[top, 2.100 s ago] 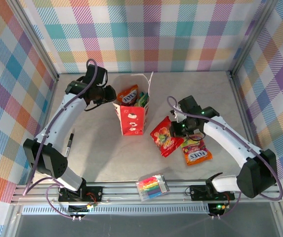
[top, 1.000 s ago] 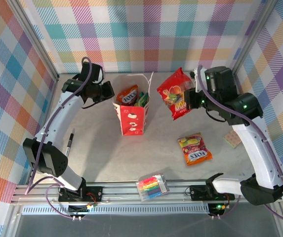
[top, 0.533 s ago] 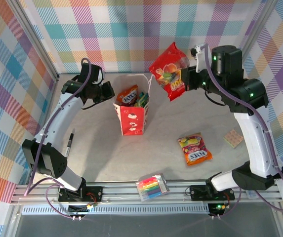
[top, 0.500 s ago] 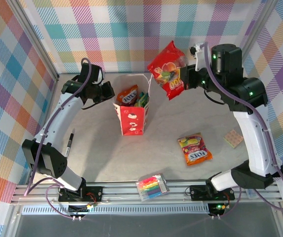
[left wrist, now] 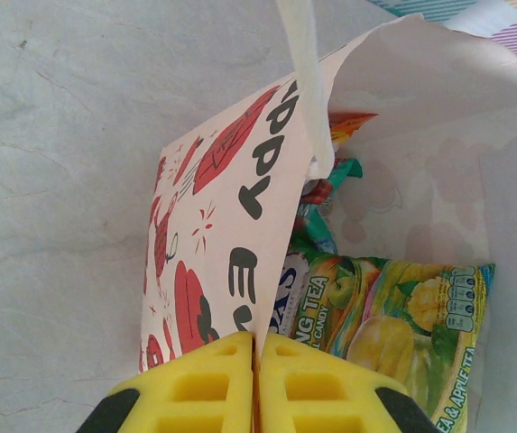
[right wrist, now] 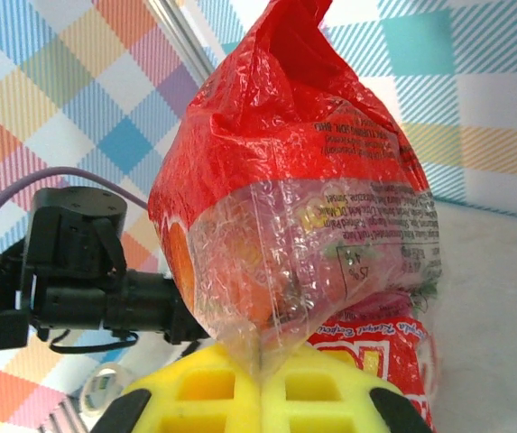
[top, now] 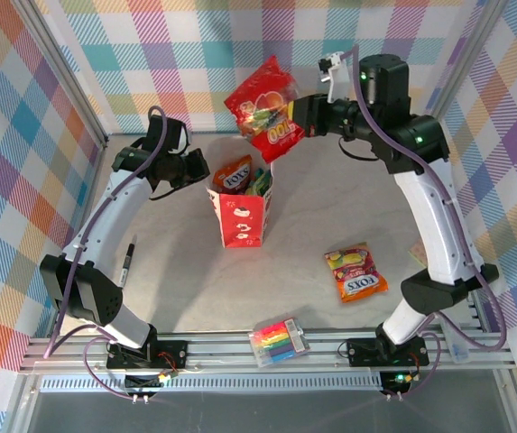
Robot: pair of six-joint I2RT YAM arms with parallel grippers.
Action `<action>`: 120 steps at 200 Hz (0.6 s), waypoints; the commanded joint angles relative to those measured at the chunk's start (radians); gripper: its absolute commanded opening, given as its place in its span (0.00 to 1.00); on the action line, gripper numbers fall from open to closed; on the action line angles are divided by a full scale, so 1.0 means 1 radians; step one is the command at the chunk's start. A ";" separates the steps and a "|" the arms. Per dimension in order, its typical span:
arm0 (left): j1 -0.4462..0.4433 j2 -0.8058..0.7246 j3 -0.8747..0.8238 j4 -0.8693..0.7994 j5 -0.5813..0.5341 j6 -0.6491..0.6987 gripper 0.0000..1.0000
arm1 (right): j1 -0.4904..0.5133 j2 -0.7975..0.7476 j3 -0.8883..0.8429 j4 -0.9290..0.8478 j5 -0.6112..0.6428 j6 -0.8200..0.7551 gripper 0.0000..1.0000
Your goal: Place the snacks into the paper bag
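Above the bag [top: 238, 216], at its 1 o'clock, my right gripper [top: 300, 117] pinches the red pouch [top: 260, 108] by its seam (light, limp, slick, I judge) while my left gripper [top: 201, 171] clamps the bag's rim.

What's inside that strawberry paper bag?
An orange FOXS pouch, a teal pouch and a yellow-green pouch poke up; whatever lies beneath is hidden by them and the paper bag walls.

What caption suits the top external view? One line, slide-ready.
The right gripper holds red pouch aloft by paper bag; left gripper pinches its rim; FOXS pouch lies on table.
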 commanded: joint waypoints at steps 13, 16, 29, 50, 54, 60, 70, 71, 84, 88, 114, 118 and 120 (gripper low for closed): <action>0.012 -0.048 -0.019 0.021 0.020 -0.012 0.09 | 0.043 0.033 0.049 0.227 -0.058 0.093 0.00; 0.012 -0.049 -0.020 0.023 0.020 -0.011 0.09 | 0.046 0.037 0.049 0.228 -0.051 0.095 0.00; 0.011 -0.054 -0.025 0.024 0.018 -0.012 0.09 | 0.065 0.051 0.055 0.216 0.017 0.115 0.00; 0.012 -0.058 -0.031 0.028 0.021 -0.010 0.09 | 0.117 0.047 0.020 0.212 0.167 0.128 0.00; 0.012 -0.059 -0.031 0.027 0.021 -0.010 0.09 | 0.127 0.046 0.010 0.218 0.187 0.127 0.00; 0.012 -0.059 -0.033 0.027 0.020 -0.010 0.09 | 0.141 0.048 -0.001 0.223 0.218 0.126 0.00; 0.012 -0.059 -0.034 0.026 0.018 -0.009 0.09 | 0.161 0.058 -0.002 0.219 0.262 0.125 0.00; 0.012 -0.059 -0.035 0.026 0.018 -0.009 0.09 | 0.163 0.058 -0.002 0.219 0.265 0.124 0.00; 0.012 -0.060 -0.034 0.026 0.018 -0.006 0.09 | 0.180 0.074 0.007 0.210 0.303 0.128 0.00; 0.012 -0.061 -0.033 0.025 0.016 -0.006 0.09 | 0.183 0.079 0.007 0.212 0.309 0.130 0.00; 0.012 -0.059 -0.030 0.025 0.017 -0.004 0.09 | 0.216 0.102 0.008 0.205 0.394 0.140 0.00; 0.012 -0.059 -0.030 0.026 0.018 -0.004 0.09 | 0.219 0.104 0.005 0.204 0.406 0.139 0.00; 0.012 -0.059 -0.030 0.026 0.018 -0.004 0.09 | 0.223 0.105 0.004 0.205 0.412 0.139 0.00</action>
